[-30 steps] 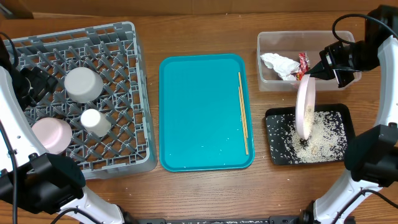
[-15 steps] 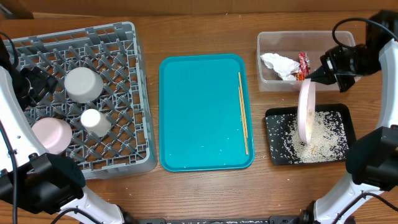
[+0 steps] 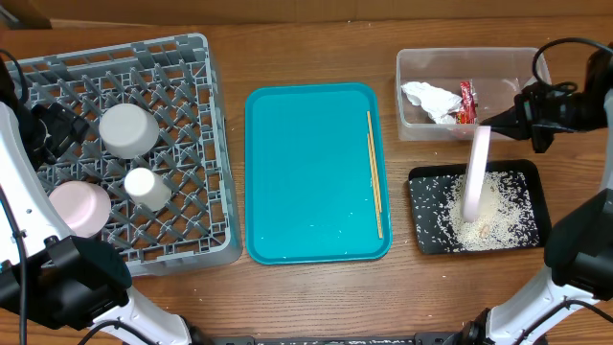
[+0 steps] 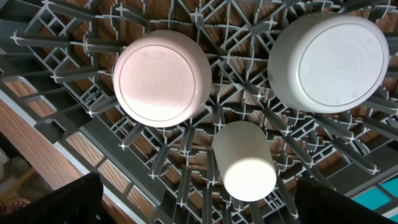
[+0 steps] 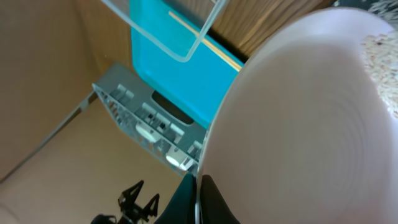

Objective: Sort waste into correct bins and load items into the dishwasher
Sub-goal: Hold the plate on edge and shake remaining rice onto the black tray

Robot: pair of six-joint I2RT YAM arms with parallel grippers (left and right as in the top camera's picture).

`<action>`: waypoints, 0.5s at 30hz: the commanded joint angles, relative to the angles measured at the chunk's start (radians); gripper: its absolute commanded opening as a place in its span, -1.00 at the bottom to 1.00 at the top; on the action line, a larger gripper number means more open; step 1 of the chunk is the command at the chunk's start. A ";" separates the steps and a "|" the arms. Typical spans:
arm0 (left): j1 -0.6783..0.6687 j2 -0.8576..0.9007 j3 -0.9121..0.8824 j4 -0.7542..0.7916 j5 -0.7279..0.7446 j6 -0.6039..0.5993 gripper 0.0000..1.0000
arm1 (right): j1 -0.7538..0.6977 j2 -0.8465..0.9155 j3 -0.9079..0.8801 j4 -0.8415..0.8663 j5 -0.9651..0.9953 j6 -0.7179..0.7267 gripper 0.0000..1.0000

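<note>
1. One plate (image 3: 475,172) stands on edge over the black tray (image 3: 421,240), its top rim clamped by the right gripper (image 3: 490,122).
2. The black tray holds rice crumbs (image 3: 498,206). The clear tub (image 3: 412,125) holds one napkin (image 3: 428,99) and one red wrapper (image 3: 466,101).
3. Two chopsticks (image 3: 374,172) lie on the teal tray (image 3: 306,172).
4. The dish rack (image 3: 182,67) holds two upturned bowls (image 3: 127,129) and one cup (image 3: 146,188).
5. The left wrist view shows the left gripper (image 4: 199,211) spread wide and empty.
</note>
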 commanded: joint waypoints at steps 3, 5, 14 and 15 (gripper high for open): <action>-0.002 -0.008 0.015 0.001 0.004 -0.014 1.00 | -0.010 -0.042 -0.053 0.010 -0.114 -0.059 -0.93; -0.002 -0.008 0.015 0.001 0.004 -0.014 1.00 | -0.018 -0.042 -0.055 0.002 -0.171 -0.104 -0.92; -0.002 -0.008 0.015 0.001 0.004 -0.014 1.00 | -0.059 -0.043 -0.055 -0.026 -0.248 -0.174 -0.92; -0.002 -0.008 0.015 0.001 0.004 -0.014 1.00 | -0.059 -0.043 -0.055 -0.026 -0.248 -0.174 -0.92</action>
